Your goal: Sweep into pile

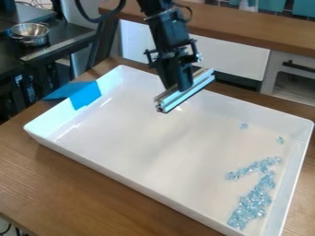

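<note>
The black gripper (179, 85) hangs over the rear middle of the white tray, pointing down. It holds a metal bar-shaped sweeper (186, 91), which slants from lower left to upper right above the tray floor. Clear bluish beads (251, 203) lie clustered at the right end of the white tray (141, 152), with an arm of beads (253, 167) branching to the left. Two small bits lie apart, one bead (244, 126) farther back and another bead (280, 140) near the right wall.
Blue tape (85, 94) lies over the tray's left rim. The tray's raised walls surround the work area on a wooden table (80, 177). A metal bowl (29, 33) stands on a dark surface at the upper left, and a wooden counter (246, 32) runs behind.
</note>
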Motion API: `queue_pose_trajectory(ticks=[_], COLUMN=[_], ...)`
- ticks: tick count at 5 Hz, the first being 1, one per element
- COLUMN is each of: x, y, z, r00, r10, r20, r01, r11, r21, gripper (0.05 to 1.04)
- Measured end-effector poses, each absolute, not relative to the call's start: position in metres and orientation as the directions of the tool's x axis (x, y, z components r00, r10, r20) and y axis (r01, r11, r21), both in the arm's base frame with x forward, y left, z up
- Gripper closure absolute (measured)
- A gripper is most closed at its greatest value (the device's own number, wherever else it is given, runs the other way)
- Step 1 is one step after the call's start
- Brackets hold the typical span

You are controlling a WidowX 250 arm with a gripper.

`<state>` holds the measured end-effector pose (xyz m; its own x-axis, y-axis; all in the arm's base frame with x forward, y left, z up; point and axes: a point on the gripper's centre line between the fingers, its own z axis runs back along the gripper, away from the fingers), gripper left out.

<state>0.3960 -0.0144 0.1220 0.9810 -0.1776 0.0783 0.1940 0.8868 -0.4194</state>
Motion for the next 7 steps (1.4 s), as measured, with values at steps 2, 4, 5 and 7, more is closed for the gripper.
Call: queue_pose_trajectory(ticks=[2, 4, 5, 7], x=[0.389, 0.399, 0.401, 0.411], y=[-0.054, -0.072, -0.085, -0.099], z=[0.092, 0.058, 0.053, 0.052], r00=[0.990, 0.993, 0.993, 0.990], r10=[-0.141, -0.120, -0.117, -0.143], r20=[0.002, 0.011, 0.014, 0.009], r01=[0.136, 0.119, 0.117, 0.140], r11=[0.949, 0.966, 0.968, 0.959], r21=[-0.284, -0.229, -0.223, -0.248], gripper=[0.758, 0.758, 0.758, 0.758])
